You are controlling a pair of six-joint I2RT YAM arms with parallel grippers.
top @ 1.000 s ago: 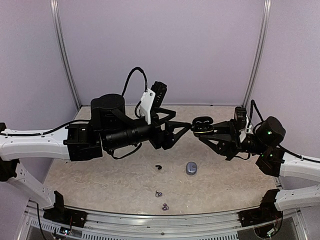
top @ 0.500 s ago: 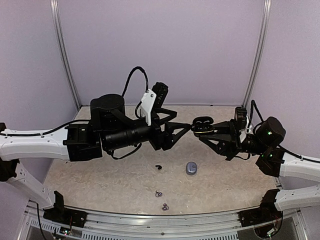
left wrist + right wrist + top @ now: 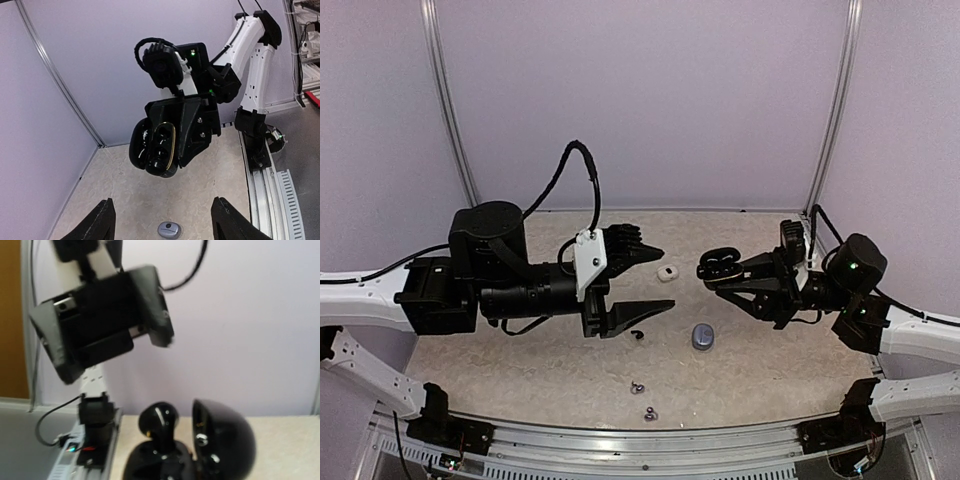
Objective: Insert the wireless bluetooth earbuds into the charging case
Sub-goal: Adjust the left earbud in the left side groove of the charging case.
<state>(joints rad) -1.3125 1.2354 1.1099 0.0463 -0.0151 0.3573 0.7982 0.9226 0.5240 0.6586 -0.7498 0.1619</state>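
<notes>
Because the left pincer (image 3: 667, 279) is spread wide and carries nothing, it is the free tool for the next pick. Directly ahead of it, across a short gap, the right pincer (image 3: 725, 278) is pinching the charging case (image 3: 720, 262). The case is held clear of the tabletop (image 3: 520, 370) with its lid hinged open and its cavities facing the left pincer. In the right wrist view a glossy dark lobe (image 3: 159, 421) stands in the case base. It is probably 1 seated earbud, but blur prevents confirmation.

- **Nearest target:** 1 black earbud (image 3: 637, 334) lies on the tabletop just beneath the left pincer's lower finger, toward the arm bases. It is too small to read its long axis.
- **Further targets:** 2 silvery-grey earbuds (image 3: 638, 387) lie beyond it, close to the near edge.
- **Obstacles:** A grey case (image 3: 702, 336) sits beside the black earbud on the right pincer's side. A small white object (image 3: 667, 273) lies under the left pincer's gap.

The left arm is judged nearer to all 3 earbuds. The black earbud has open room on every side. The silvery pair leaves little margin before the edge.
</notes>
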